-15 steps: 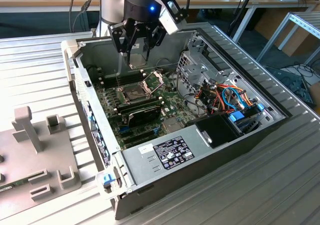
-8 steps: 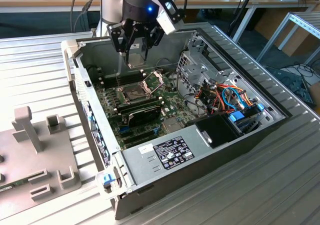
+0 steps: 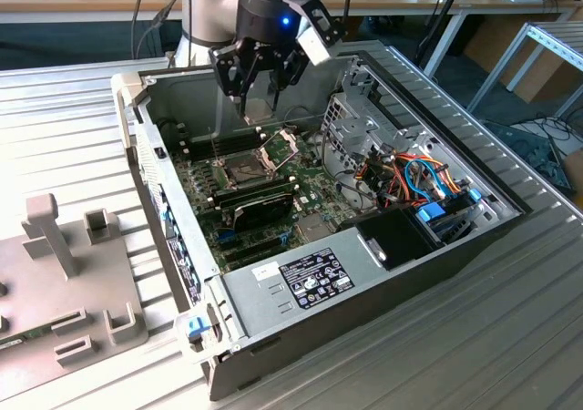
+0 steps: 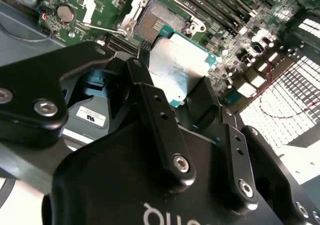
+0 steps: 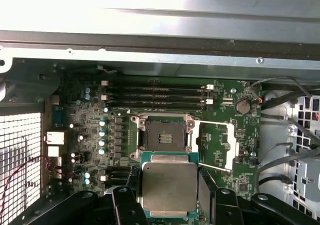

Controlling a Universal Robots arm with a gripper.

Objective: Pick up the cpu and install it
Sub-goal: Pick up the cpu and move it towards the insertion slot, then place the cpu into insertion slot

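Ribbed metal tabletop carries one open computer case. The exterior view sets the gripper above the middle of the motherboard, but what it carries is too small to make out there. Both wrist views show its black fingers clamped on opposite edges of the single cpu, silver top up. The cpu is held apart from the one bare socket, whose hinged frame lies open beside it. Gripper parts leave the cpu's near edge in view.
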